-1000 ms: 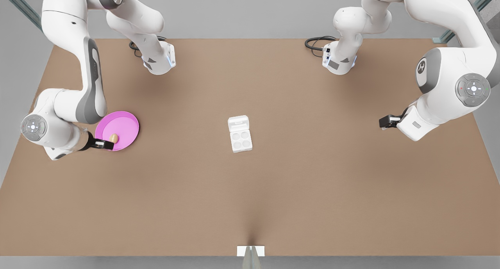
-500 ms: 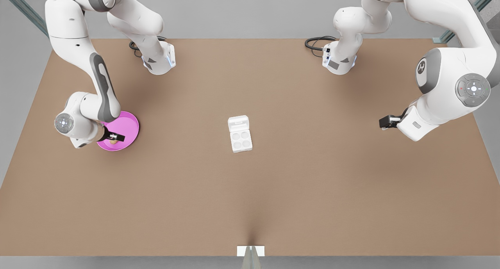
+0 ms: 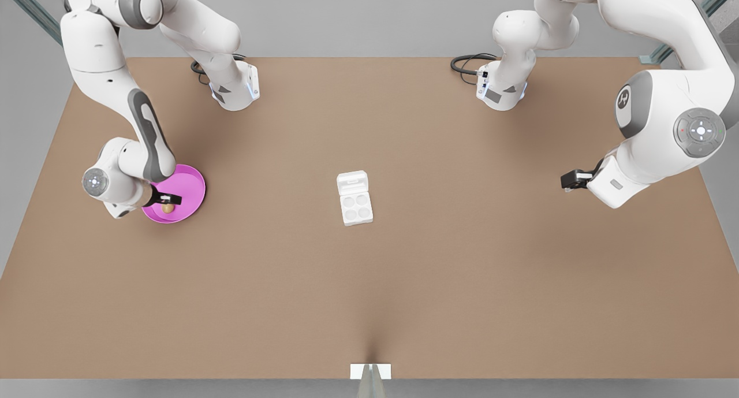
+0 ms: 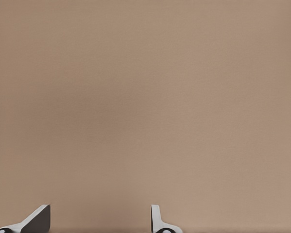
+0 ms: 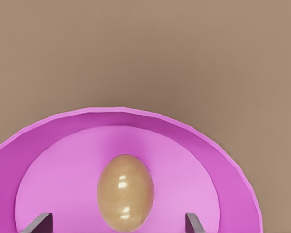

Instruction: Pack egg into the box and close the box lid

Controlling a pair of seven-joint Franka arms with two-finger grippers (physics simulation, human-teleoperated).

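- Brown table [image 3: 369,282], one, carrying everything.
- Two white arms: the right gripper [image 3: 167,200], at the front view's left, hangs over the plate with fingers [image 5: 194,224] spread either side of the egg, seemingly not touching; the left gripper [image 3: 568,180] waits well apart, fingers [image 4: 157,221] parted, empty.
- One pink plate [image 3: 193,181].
- One white box [image 3: 356,208], four cups bare, box lid [image 3: 352,182] folded open.
- One egg [image 5: 125,192], lying on the plate.
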